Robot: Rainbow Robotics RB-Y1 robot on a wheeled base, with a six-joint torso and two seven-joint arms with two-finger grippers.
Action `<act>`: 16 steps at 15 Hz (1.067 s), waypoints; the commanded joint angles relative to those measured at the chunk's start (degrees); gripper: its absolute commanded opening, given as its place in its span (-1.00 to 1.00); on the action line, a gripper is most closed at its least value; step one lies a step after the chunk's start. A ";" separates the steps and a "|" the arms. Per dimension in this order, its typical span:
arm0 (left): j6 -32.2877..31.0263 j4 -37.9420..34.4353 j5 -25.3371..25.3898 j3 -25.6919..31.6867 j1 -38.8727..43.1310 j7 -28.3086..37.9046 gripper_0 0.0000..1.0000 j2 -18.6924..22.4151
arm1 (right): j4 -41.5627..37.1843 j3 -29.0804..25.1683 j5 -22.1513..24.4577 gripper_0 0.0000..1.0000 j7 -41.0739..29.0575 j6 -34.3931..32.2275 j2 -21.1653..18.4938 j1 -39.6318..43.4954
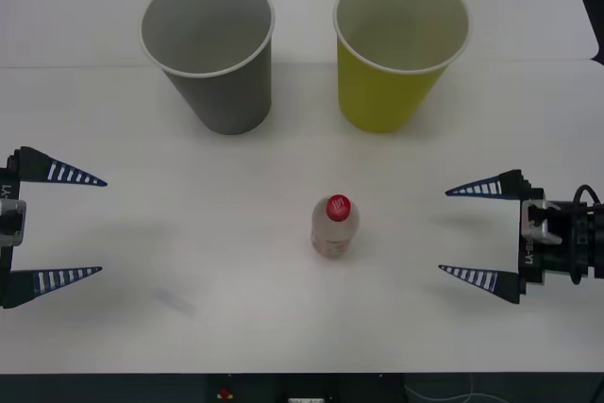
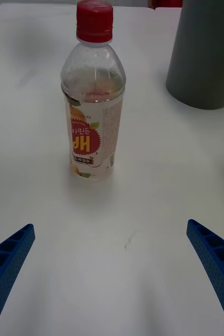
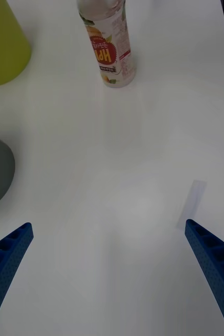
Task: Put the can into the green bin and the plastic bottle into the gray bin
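The plastic bottle stands upright on the table, nearer than the gray bin and green bin. Right gripper, jaws spread, faces it, slightly closer than the left gripper, also spread.

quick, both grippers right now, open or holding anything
Left gripper: open, holding nothing.
Right gripper: open, holding nothing, facing the plastic bottle.
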 commanded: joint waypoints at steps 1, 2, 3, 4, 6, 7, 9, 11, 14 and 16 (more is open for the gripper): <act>0.00 0.00 0.00 0.00 0.00 0.00 1.00 0.00 | 1.09 1.06 -0.01 1.00 0.04 -0.05 3.01 -0.88; 0.00 0.00 0.00 0.00 0.00 0.00 1.00 0.00 | 1.62 1.41 -0.01 1.00 0.12 0.04 3.89 -1.15; 0.00 0.00 0.00 0.00 0.00 0.00 1.00 0.00 | 2.59 2.12 -0.01 1.00 0.39 -0.05 5.21 -1.58; 0.00 0.00 0.00 0.00 0.00 0.00 1.00 0.00 | 3.46 2.64 0.08 1.00 0.56 -0.05 6.26 -2.11; 0.00 0.00 0.00 0.00 0.00 0.00 1.00 0.00 | 5.66 3.87 -0.01 1.00 1.00 -0.05 8.98 -3.17; 0.00 0.00 0.00 0.00 0.00 0.00 1.00 0.00 | 6.45 4.31 -0.01 1.00 1.27 -0.05 10.04 -3.61; 0.00 0.00 0.00 0.00 0.00 0.00 1.00 0.00 | 8.03 5.19 0.08 1.00 1.79 0.04 12.68 -4.40; 0.00 0.00 0.00 0.00 0.00 0.00 1.00 0.00 | 9.53 5.90 0.34 1.00 2.32 -0.05 14.70 -5.19; 0.00 0.00 0.00 0.00 0.00 0.00 1.00 0.00 | 10.76 5.98 3.59 1.00 2.67 -0.05 18.39 -6.33; 0.00 0.00 0.00 0.00 0.00 0.00 1.00 0.00 | 12.08 6.16 3.95 1.00 3.03 -0.05 20.76 -6.95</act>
